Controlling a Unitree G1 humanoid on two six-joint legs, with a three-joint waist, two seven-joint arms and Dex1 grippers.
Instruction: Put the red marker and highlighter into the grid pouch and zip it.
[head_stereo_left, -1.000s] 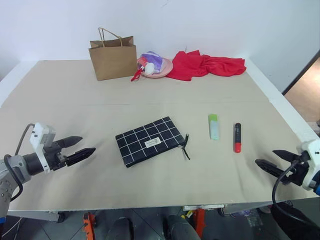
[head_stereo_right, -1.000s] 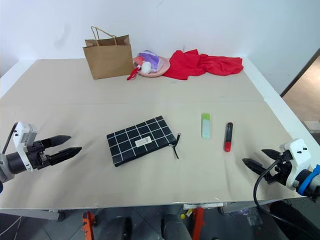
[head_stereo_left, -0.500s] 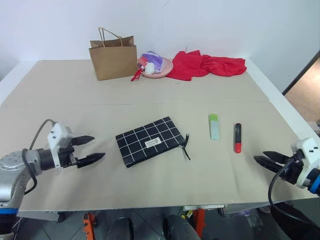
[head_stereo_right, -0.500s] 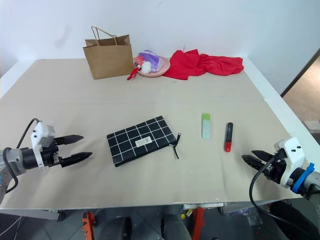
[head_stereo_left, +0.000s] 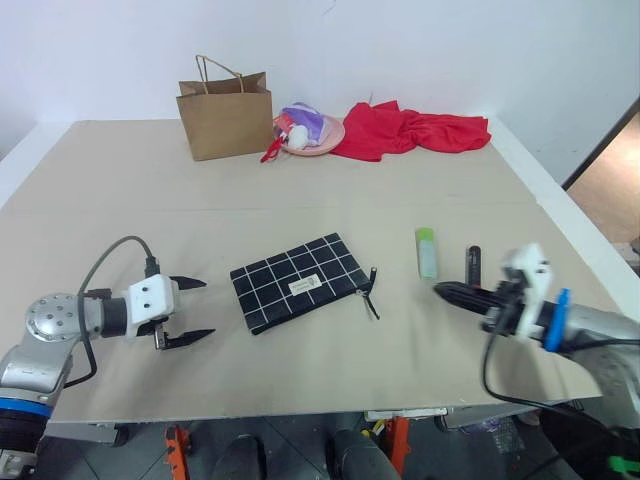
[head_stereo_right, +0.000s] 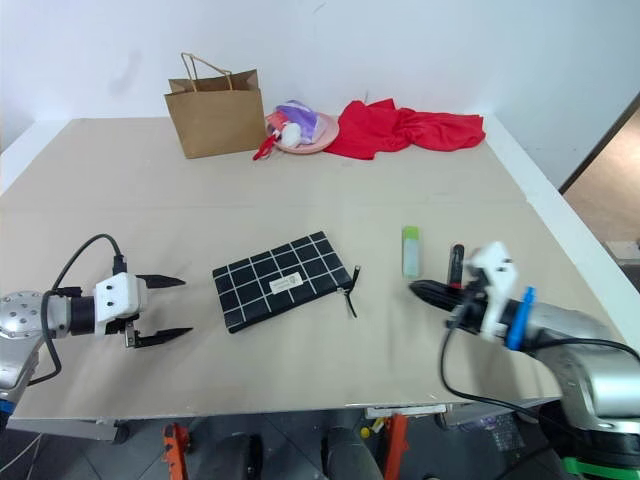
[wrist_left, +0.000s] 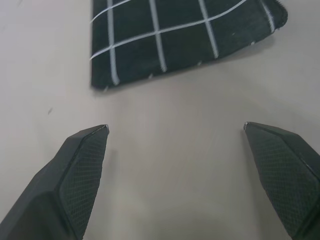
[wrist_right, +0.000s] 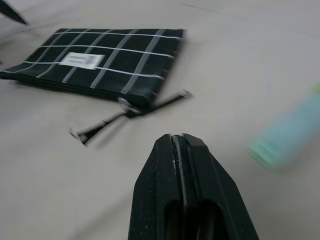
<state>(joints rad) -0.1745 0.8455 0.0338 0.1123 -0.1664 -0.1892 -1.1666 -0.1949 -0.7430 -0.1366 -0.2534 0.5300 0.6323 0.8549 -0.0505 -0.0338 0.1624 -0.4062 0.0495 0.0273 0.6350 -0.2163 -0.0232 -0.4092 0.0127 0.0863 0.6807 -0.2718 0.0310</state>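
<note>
The grid pouch (head_stereo_left: 298, 283) lies flat at the table's middle, its cord pull (head_stereo_left: 372, 295) trailing off its right end. Right of it lies the highlighter (head_stereo_left: 427, 252). Beyond that is the red marker (head_stereo_left: 474, 262), its near end hidden behind my right arm. My right gripper (head_stereo_left: 442, 289) is shut on nothing, its tip just in front of the highlighter and pointing toward the pouch. My left gripper (head_stereo_left: 207, 308) stands open a short way left of the pouch, one finger above the other. In the left wrist view the pouch's edge (wrist_left: 185, 37) lies beyond the open fingers (wrist_left: 82, 150).
A brown paper bag (head_stereo_left: 226, 118), a pink plate (head_stereo_left: 325, 142) with small items and a red cloth (head_stereo_left: 415, 130) sit along the far side of the table. The table's front edge runs just below both arms.
My right gripper has swung left from the table's right edge to in front of the marker and highlighter, and has shut. My left gripper has rolled and edged toward the pouch.
</note>
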